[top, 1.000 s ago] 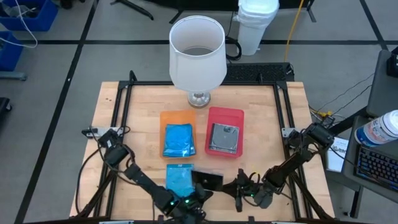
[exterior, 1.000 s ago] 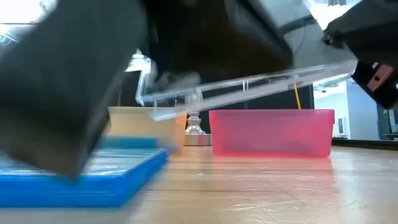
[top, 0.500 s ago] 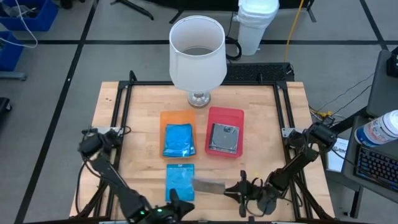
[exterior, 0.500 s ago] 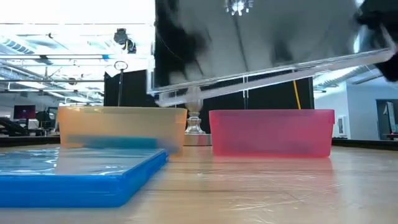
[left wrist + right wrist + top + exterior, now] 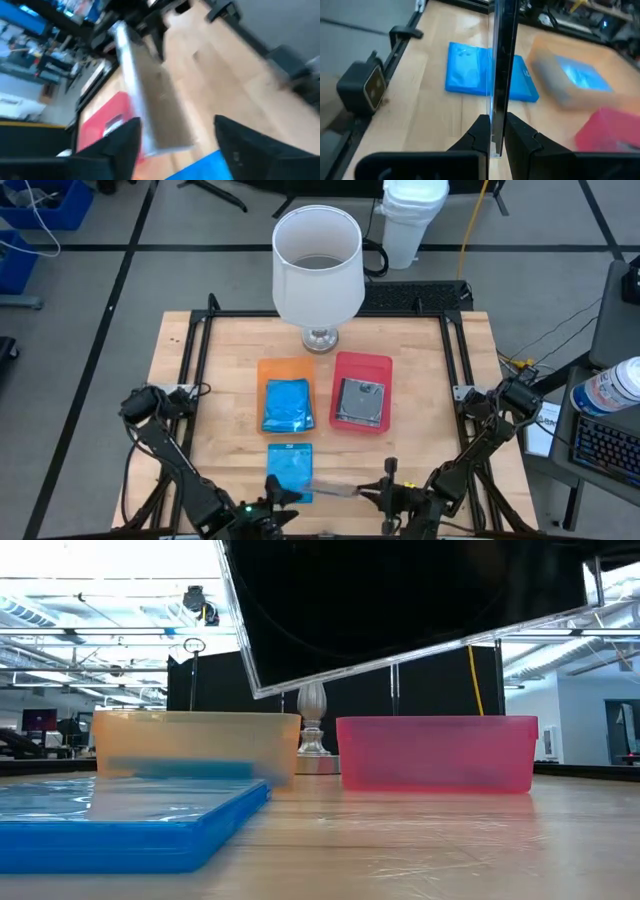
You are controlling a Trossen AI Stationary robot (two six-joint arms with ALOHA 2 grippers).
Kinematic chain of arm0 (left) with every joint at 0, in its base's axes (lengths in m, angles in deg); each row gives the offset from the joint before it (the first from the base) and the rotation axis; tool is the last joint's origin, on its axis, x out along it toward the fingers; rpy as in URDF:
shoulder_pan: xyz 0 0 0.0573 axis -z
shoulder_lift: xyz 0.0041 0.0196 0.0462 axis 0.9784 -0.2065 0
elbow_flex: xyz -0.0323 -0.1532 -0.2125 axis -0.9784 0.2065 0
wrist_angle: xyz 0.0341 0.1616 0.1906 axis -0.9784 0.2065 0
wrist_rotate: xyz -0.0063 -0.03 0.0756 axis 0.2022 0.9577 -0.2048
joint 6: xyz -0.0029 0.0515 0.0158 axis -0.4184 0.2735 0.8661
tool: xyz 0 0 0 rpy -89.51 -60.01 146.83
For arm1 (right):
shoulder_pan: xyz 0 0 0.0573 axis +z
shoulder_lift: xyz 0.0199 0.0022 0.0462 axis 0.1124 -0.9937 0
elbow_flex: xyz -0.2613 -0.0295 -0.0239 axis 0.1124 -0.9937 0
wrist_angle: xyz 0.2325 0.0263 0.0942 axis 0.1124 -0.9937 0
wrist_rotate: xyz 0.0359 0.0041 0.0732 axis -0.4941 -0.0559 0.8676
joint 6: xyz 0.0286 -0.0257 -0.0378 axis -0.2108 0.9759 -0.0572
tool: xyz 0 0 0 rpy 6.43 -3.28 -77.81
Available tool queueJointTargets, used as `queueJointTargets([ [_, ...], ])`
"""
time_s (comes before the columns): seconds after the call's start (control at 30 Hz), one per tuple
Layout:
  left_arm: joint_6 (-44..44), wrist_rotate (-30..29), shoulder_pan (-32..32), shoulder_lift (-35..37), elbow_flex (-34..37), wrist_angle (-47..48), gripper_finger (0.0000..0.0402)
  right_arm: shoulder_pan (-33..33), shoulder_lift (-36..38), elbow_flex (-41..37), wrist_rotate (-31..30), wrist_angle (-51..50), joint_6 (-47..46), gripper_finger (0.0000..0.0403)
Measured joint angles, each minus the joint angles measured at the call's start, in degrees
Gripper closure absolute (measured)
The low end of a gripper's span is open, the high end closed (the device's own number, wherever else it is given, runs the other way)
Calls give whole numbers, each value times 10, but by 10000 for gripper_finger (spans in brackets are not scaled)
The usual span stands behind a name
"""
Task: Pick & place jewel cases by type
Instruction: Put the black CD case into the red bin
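Note:
My right gripper (image 5: 493, 132) is shut on a dark, clear-edged jewel case (image 5: 499, 60), held in the air near the table's front edge (image 5: 330, 490). In the low view this case (image 5: 400, 600) hangs tilted above the table. My left gripper (image 5: 175, 145) stands open just left of it (image 5: 278, 492), with nothing between its fingers. A blue jewel case (image 5: 290, 470) lies flat on the table. Another blue case lies in the orange tray (image 5: 265, 370), and a dark one lies in the red tray (image 5: 360, 362). My right gripper pinches the dark case's edge (image 5: 494, 117) between its two fingers, one on each flat face. The fingers come level from the table's right side. The case is lifted clear of the table and tilted, its low corner (image 5: 256, 690) toward the left.
A white lamp (image 5: 317, 265) stands at the far middle, behind the two trays. A black frame (image 5: 200, 360) runs along the table's edges. Bare wood lies to the left and right of the trays.
My left gripper has drawn back from the dark case toward the table's near left. My right gripper has turned the case almost in place, so from above it now shows nearly edge-on instead of flat.

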Motion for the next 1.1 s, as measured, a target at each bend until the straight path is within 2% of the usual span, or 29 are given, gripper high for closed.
queueJointTargets([
  [0.13, 33, -7, -18, 0, 0, 1, 72, 0, 0, 0, -17, -1, 62, 378],
  [0.23, 37, 5, -34, 0, 0, 1, 38, -1, 0, 0, -47, 6, 93, 378],
  [0.33, 15, 40, -56, 0, 0, 2, 25, 0, 0, 0, -71, 17, 123, 378],
  [0.47, -4, 46, -81, 0, 0, 2, 38, 0, -1, 0, -71, 19, 145, 378],
  [0.6, -1, 48, -94, 0, 0, 0, 75, 0, -1, 0, -71, 19, 161, 377],
  [0.73, 0, 63, -105, 0, 0, 0, 131, 0, -1, 0, -72, 19, 166, 373],
  [1.1, 17, 88, -108, 0, 0, -4, 353, -1, -1, 0, -87, 12, 164, 370],
])
